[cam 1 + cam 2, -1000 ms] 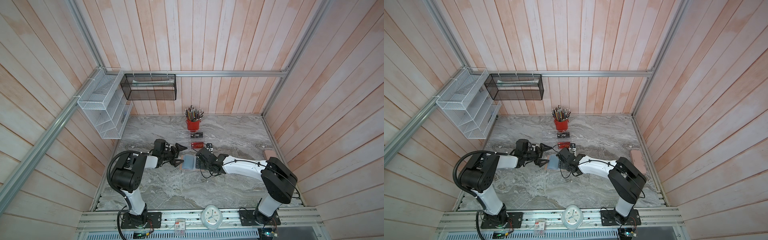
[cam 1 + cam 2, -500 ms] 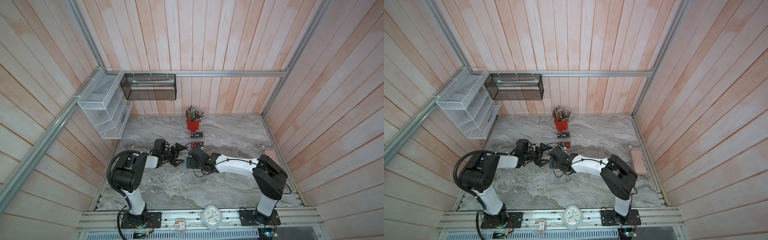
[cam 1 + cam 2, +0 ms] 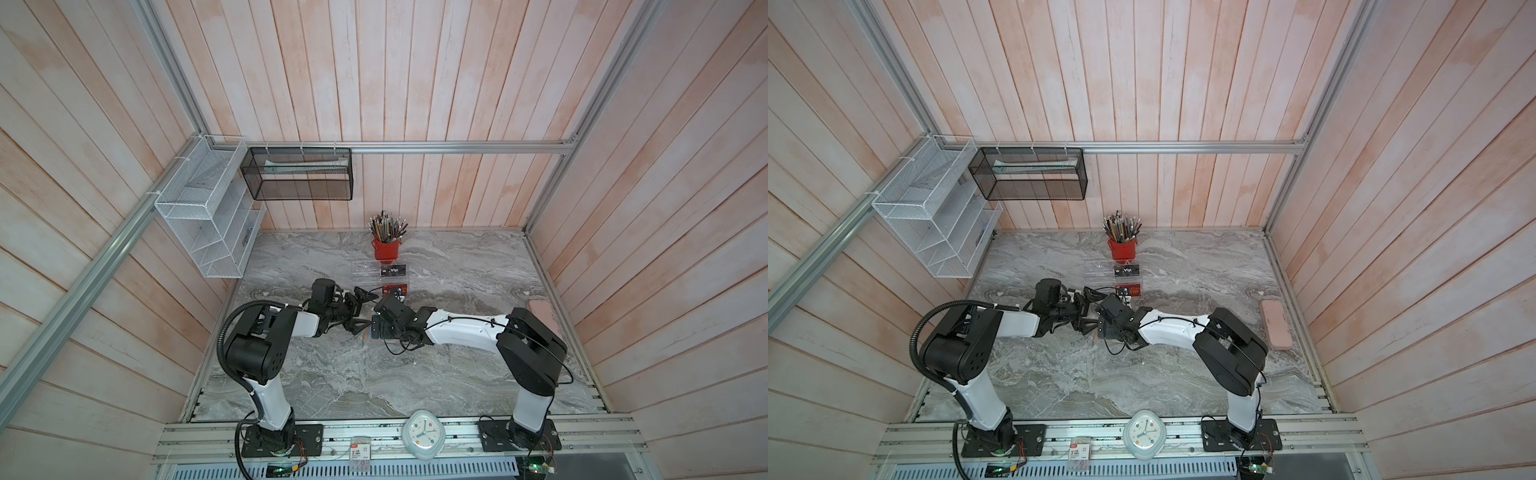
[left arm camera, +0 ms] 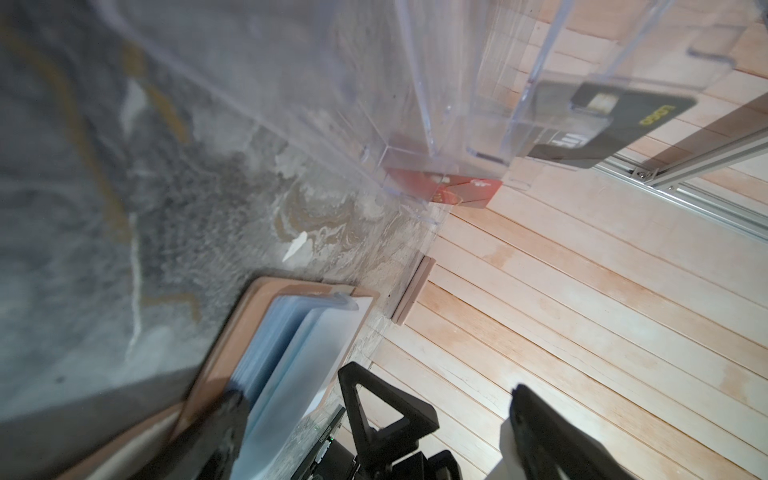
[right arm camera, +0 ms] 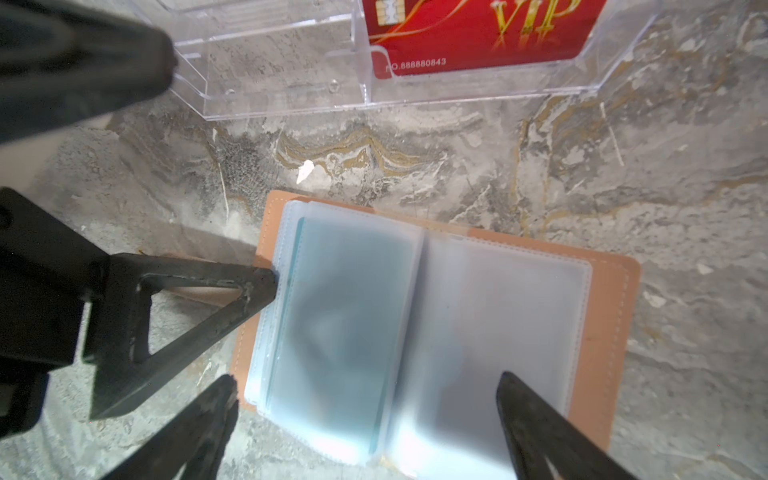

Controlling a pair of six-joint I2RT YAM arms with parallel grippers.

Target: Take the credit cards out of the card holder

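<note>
While the grey marble table (image 3: 332, 374) fills the lower half of both top views, the two arms meet at its middle, just below the clear acrylic rack (image 5: 282, 83), which runs along the top edge of the right wrist view. The card holder (image 5: 611, 332) lies open and flat on the table at the centre of that view, near the rack but apart from it, its pale sleeves facing up. The red card (image 5: 478, 33) stands in the rack at the upper right there, and the black card (image 3: 392, 271) sits a tier behind it in a top view, so two of the three appear to be out. A teal card (image 5: 286, 316) shows faintly through the left-hand sleeve, so the last extraction seems to be in hand. The left gripper (image 3: 362, 311) is spread wide, one fingertip (image 5: 266, 280) apparently pressing the holder's left border. The right gripper (image 5: 365, 378) hangs wide and empty over the pages. Next it likely needs to reach the sleeve's mouth and draw the card out sideways, with the holder pinned.
</note>
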